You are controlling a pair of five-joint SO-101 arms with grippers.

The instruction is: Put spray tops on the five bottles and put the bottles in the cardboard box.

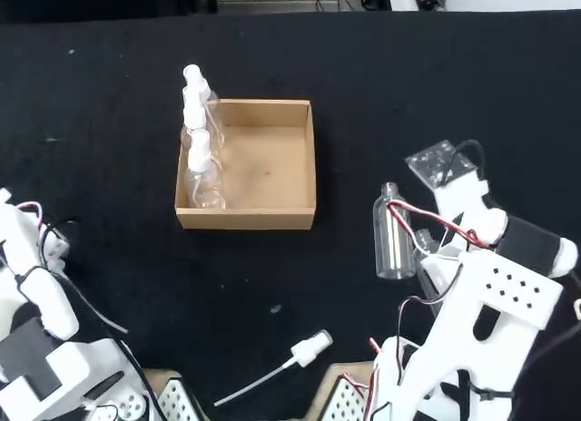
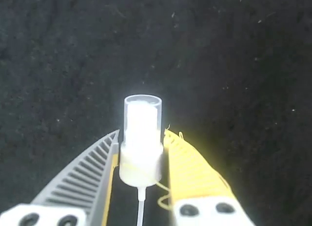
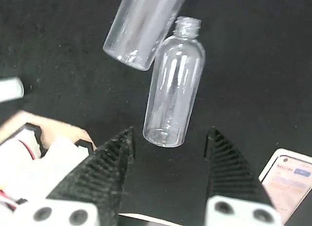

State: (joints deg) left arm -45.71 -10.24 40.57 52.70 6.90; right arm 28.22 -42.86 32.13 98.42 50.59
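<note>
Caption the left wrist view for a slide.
Left gripper clamps a white spray top by its collar, the black table behind.

Nothing legible anywhere. Just a few faint lines of print and a small blue patch on the lit screen of a phone (image 3: 288,183), too small to make out.
</note>
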